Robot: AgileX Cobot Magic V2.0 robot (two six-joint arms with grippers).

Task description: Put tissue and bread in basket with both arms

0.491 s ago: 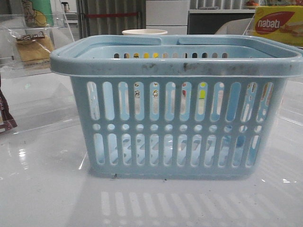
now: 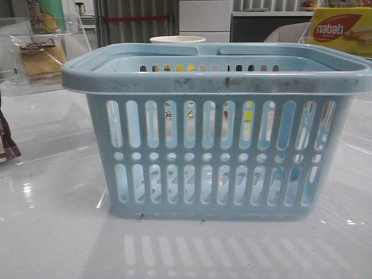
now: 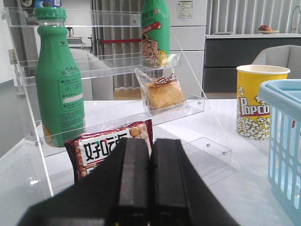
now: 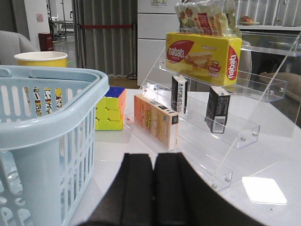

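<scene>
Large light blue slotted plastic basket [image 2: 215, 133] mid-bench, bagged tan bread [image 3: 162, 95] on a clear acrylic shelf [image 3: 117, 66], small dark tissue pack [image 4: 217, 109] shelved opposite — left hand [image 3: 149, 188], right hand [image 4: 153, 193], both pressed together, empty.

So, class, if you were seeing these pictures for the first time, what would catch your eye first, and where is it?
The large light blue basket fills the front view, standing mid-table. On the left arm's side, clear shelves hold a tall green bottle and the bagged bread. On the right arm's side, a bright yellow nabati box sits on a shelf above two small dark packs.
</scene>
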